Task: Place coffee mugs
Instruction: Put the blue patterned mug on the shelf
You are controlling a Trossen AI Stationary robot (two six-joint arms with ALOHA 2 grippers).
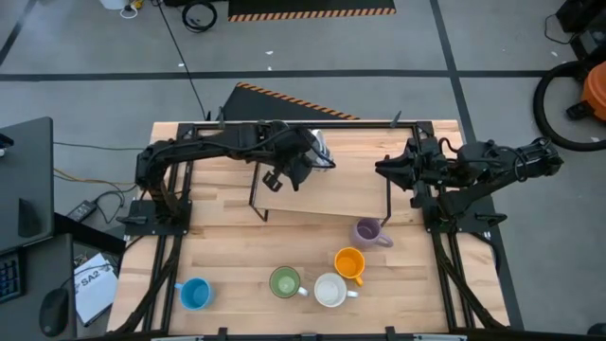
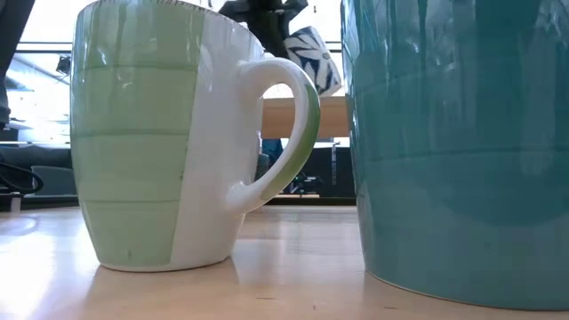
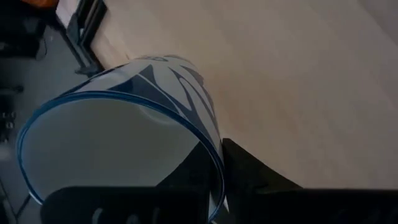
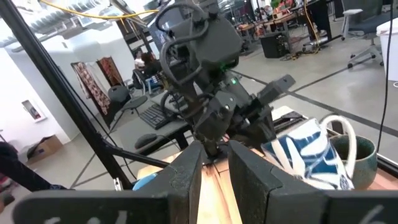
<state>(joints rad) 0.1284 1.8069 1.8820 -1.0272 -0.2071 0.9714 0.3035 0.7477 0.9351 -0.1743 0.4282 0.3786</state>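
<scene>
Seven mugs show: one patterned white mug [image 1: 322, 147], one lavender [image 1: 368, 232], one orange [image 1: 349, 263], one green [image 1: 284, 282], one plain white [image 1: 329, 290], one blue [image 1: 194, 294], one dark green-grey.

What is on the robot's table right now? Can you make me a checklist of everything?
Surface: wooden table with a raised wooden shelf on dark legs.
Job's things: blue mug, green mug, white mug, orange mug and lavender mug stand in front of the shelf; patterned mug is held above it, with a dark green-grey mug behind.
Clutter: nothing seen.
Claws: left claw shut on the patterned mug's rim; right claw waits over the shelf's right end, fingers nearly together, holding nothing.
Cables: black cable on the floor behind the table.
Surroundings: grey floor, striped tape, desk at left.
</scene>
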